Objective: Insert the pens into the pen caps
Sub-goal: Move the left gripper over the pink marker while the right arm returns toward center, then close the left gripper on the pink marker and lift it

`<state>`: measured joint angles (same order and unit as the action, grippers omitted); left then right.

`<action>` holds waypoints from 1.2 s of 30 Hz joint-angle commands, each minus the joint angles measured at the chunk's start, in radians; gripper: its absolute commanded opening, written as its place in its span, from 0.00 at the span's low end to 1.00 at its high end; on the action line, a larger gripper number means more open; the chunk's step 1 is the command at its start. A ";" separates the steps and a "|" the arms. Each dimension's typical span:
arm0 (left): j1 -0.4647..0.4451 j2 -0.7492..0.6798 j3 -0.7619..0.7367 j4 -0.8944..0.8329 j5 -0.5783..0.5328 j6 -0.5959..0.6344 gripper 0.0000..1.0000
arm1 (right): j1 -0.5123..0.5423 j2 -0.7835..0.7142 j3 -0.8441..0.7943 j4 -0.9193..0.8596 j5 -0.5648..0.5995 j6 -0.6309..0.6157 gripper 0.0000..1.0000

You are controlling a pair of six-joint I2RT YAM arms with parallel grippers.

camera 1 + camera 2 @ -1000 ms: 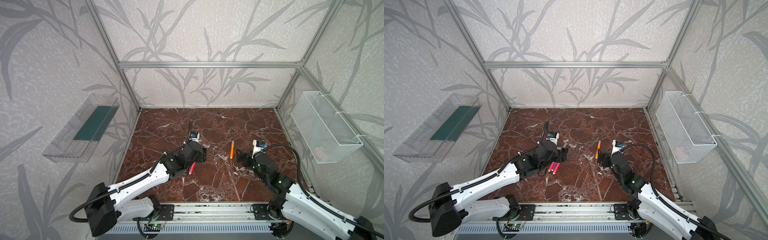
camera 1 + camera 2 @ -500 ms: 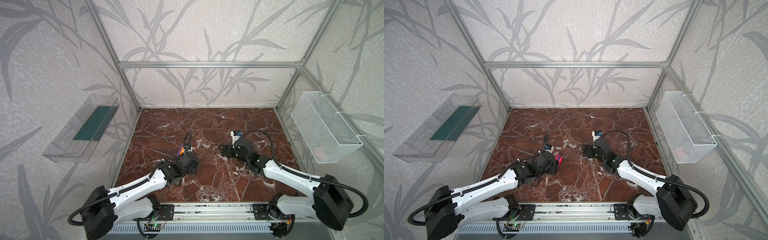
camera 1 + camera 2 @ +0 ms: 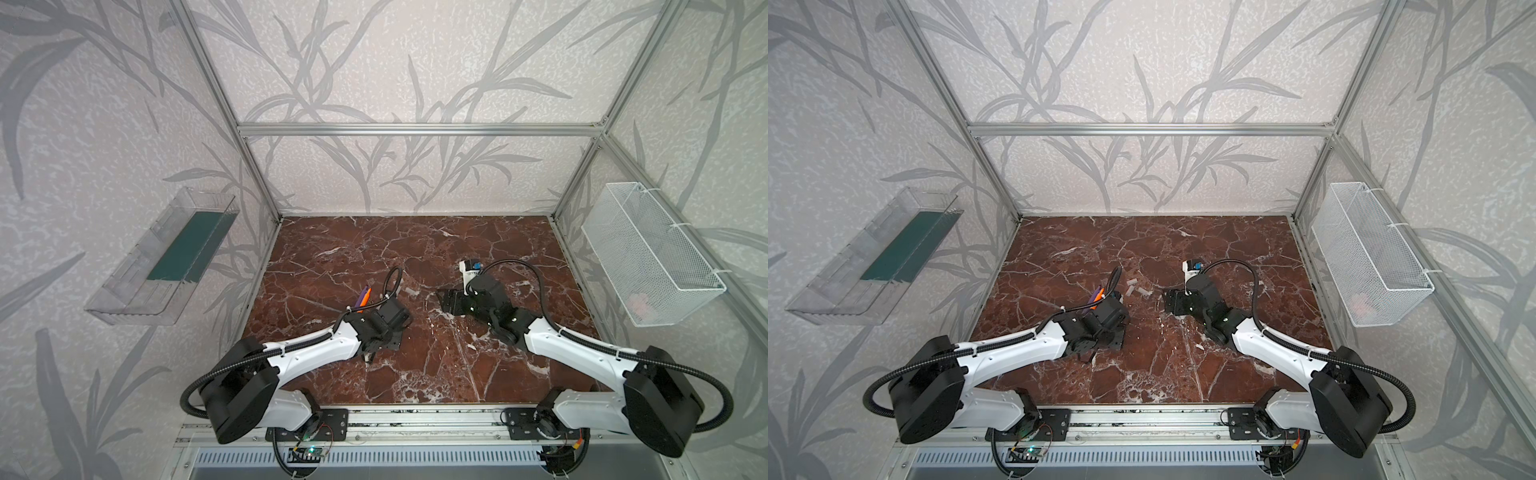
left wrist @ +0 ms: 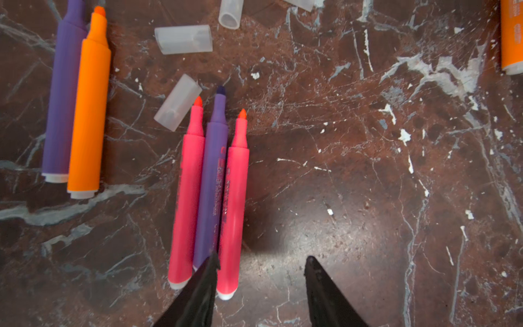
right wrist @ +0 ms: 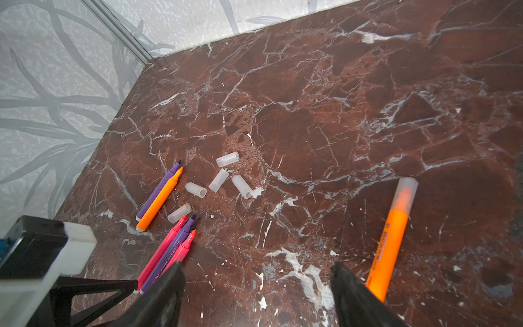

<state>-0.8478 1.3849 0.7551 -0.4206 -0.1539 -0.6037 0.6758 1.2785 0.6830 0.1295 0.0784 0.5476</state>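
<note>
A: Entry one, left gripper (image 4: 261,266)?

B: Jaws partly parted and empty. It sits low over the near ends of three uncapped pens bundled left of centre on the marble table (image 3: 415,249). One finger (image 4: 203,288) overlaps the middle purple pen (image 4: 213,175). The right pink pen (image 4: 233,198) lies just inside the jaws and the left pink pen (image 4: 186,198) outside. It is probably lining up to pinch that one pen, though I cannot tell whether the finger touches it.

A: Entry two, right gripper (image 5: 256,271)?

B: Wide open, holding nothing, right of centre and facing the loose pen caps (image 5: 218,180). Five of them lie scattered mid-table, just beyond the bundle's tips. It is likely placed to fetch a cap while the left supplies a pen.

A: Remaining stock?

B: A far purple pen (image 4: 63,93) and an uncapped orange pen (image 4: 90,113) lie side by side, left of the caps. One capped orange pen (image 5: 392,240) lies just beside the right gripper's outer finger (image 5: 356,294), apart from the rest, presumably set aside as done.
</note>
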 commanded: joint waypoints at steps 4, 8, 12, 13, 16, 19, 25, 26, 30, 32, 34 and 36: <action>0.012 0.101 0.066 -0.050 -0.038 -0.004 0.51 | 0.001 -0.015 -0.002 0.022 0.008 -0.010 0.80; 0.022 0.167 0.104 -0.056 -0.043 0.003 0.51 | 0.001 -0.014 -0.003 0.026 0.016 -0.011 0.80; 0.022 0.228 0.139 -0.069 -0.059 0.005 0.51 | 0.001 -0.024 -0.011 0.032 0.030 -0.014 0.80; 0.023 0.239 0.144 -0.069 -0.058 0.007 0.51 | 0.001 -0.027 -0.014 0.033 0.032 -0.016 0.80; 0.022 0.261 0.151 -0.061 -0.051 0.012 0.51 | 0.000 -0.034 -0.021 0.039 0.043 -0.018 0.80; 0.022 0.269 0.151 -0.049 -0.035 0.020 0.50 | 0.001 -0.034 -0.024 0.042 0.049 -0.019 0.80; 0.024 0.282 0.158 -0.027 0.014 0.031 0.39 | 0.002 -0.023 -0.019 0.046 0.040 -0.015 0.80; 0.026 0.284 0.159 -0.026 0.016 0.031 0.40 | 0.001 -0.021 -0.019 0.045 0.040 -0.015 0.80; 0.037 0.296 0.163 -0.027 0.019 0.034 0.40 | 0.001 -0.020 -0.016 0.043 0.040 -0.015 0.80; 0.049 0.308 0.164 -0.023 0.029 0.036 0.41 | 0.001 -0.022 -0.017 0.042 0.038 -0.015 0.80; 0.060 0.321 0.166 -0.019 0.036 0.034 0.41 | 0.001 -0.024 -0.019 0.041 0.037 -0.014 0.80; 0.068 0.332 0.170 -0.019 0.040 0.034 0.41 | 0.002 -0.025 -0.018 0.039 0.038 -0.014 0.80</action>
<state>-0.7963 1.6814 0.9131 -0.4339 -0.1196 -0.5751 0.6758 1.2682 0.6697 0.1535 0.1070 0.5449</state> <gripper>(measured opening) 0.407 0.804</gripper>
